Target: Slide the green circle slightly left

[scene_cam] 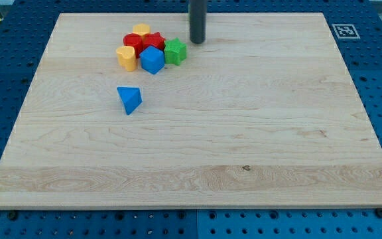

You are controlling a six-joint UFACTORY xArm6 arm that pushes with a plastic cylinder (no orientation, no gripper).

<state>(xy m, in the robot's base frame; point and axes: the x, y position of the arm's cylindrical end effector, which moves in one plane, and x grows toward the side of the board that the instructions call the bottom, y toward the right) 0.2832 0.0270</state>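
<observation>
Far at the view's left of the cluster you see a yellow block (126,58), then red blocks (142,43), a yellow one (140,30) behind, a blue cube (152,60); a blue triangle-ish block (129,99) lies apart below. Green block (175,51), shape reads more star than circle, ends the cluster. Your tip (197,41) stands just right of it, slightly above, bare rod, holding nothing. Push goes leftward.

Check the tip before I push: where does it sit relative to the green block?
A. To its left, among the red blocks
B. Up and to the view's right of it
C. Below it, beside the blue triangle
B: my tip stands just up and right of the green block, at the cluster's right edge.
</observation>
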